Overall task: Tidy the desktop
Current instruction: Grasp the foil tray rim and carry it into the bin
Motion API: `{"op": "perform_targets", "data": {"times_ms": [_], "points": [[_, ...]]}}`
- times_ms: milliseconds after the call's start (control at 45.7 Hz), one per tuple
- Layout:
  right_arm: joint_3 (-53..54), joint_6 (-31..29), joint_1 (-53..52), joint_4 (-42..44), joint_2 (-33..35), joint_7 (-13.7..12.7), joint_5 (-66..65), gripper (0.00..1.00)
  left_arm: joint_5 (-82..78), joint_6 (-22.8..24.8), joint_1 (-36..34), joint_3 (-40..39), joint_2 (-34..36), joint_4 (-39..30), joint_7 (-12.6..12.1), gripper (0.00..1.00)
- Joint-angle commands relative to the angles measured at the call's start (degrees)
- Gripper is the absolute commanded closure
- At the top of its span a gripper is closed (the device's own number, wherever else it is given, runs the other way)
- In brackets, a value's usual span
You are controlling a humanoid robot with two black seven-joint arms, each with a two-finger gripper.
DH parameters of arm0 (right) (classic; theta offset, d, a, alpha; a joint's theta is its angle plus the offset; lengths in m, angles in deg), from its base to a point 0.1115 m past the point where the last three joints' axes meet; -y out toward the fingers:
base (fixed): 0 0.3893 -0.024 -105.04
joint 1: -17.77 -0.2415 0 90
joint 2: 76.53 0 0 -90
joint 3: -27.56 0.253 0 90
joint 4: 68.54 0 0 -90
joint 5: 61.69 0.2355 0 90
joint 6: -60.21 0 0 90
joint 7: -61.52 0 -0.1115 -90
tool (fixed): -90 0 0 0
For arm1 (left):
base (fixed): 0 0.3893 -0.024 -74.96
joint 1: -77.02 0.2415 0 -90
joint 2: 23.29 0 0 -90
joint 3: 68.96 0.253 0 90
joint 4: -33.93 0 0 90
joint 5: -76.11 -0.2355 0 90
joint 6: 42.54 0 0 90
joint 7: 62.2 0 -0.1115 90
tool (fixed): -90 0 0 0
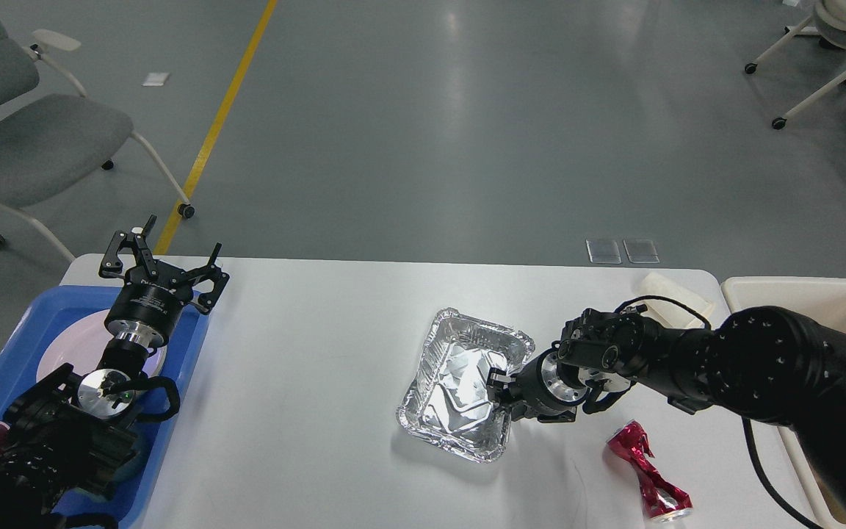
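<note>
With the right gripper (500,389) clenched on the foil tray's (460,382) right rim mid-desktop (305,353) and the left gripper (162,266) released over the blue tray (48,316), the thin rim may crumple or slip loose.

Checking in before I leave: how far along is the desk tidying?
Done: a plate sits in the blue tray. In hand: the right gripper is shut on the foil tray's rim. Left: the crushed red can and a napkin remain on the desktop.
</note>
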Motion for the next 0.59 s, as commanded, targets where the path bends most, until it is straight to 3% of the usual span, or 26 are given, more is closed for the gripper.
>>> {"op": "perform_targets", "data": {"times_ms": [0,394,569], "points": [[0.00,-0.40,-1.15,-0.27,1.47,-0.10,0.01,1.00,0.00,0.00,0.03,-0.05,0.00,-0.01,0.00,0.04],[0.09,-0.84,-17.05,-15.11,17.99,-0.01,-0.07,1.00,0.00,0.00,0.03,0.04,0.00,-0.01,0.00,0.04],[0.00,-6.89,-28.99,-21.53,27.57,0.08,-0.25,1.00,0.00,0.00,0.03,-0.05,0.00,-0.01,0.00,0.04]]}}
